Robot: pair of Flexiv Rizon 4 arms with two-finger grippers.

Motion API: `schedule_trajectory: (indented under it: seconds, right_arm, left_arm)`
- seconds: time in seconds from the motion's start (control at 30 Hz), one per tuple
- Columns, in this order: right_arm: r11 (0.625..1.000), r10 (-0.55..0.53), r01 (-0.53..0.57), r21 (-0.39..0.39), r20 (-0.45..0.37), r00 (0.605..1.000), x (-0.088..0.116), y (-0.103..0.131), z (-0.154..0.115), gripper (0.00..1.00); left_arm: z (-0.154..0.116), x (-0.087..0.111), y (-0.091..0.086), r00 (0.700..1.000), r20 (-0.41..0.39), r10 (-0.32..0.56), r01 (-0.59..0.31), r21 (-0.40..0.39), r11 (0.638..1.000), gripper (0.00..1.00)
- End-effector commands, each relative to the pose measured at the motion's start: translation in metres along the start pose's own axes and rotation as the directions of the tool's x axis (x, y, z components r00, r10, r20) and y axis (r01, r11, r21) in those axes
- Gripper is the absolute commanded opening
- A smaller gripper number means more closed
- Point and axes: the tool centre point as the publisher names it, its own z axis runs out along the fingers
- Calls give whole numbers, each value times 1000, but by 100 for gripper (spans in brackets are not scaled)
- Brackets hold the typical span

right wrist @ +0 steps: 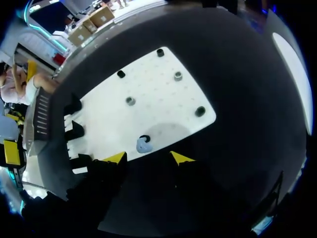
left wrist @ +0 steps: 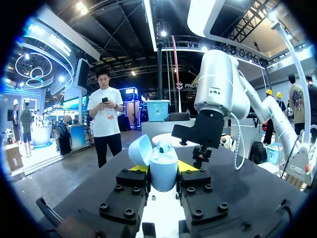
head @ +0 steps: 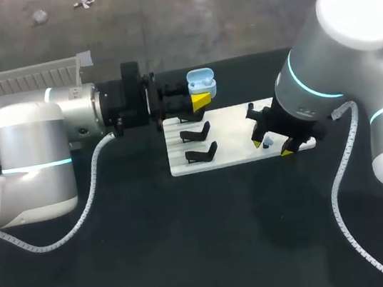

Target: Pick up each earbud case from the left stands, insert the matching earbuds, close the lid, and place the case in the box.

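A light blue earbud case with its lid open is held above the table's far side, and my left gripper is shut on it. The left wrist view shows the case between the fingers, its lid tipped back and an earbud seated inside. My right gripper hangs open over the right end of the white board. Its yellow tips straddle a small blue earbud on a black holder without touching it, right gripper. A grey ribbed box lies at the far left.
Black stands stand empty on the board's left end. Several small round holders dot the board ahead of my right gripper. My right arm's wrist shows close ahead of the case.
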Motion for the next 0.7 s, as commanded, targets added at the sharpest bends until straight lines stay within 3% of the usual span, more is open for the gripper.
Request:
schedule_trajectory:
  seconds: [0.03, 0.7]
  right_arm:
    - [1000, -2, 2, 1, -7, 1000, -2, 1, 6, 50]
    - [1000, -1, 1, 24, -16, 1000, -11, 1, 12, 47]
  left_arm:
    - [0, 1, -2, 1000, 5, 4, -4, -7, 1000, 0]
    - [0, 1, -2, 1000, 5, 4, -4, -7, 1000, 0]
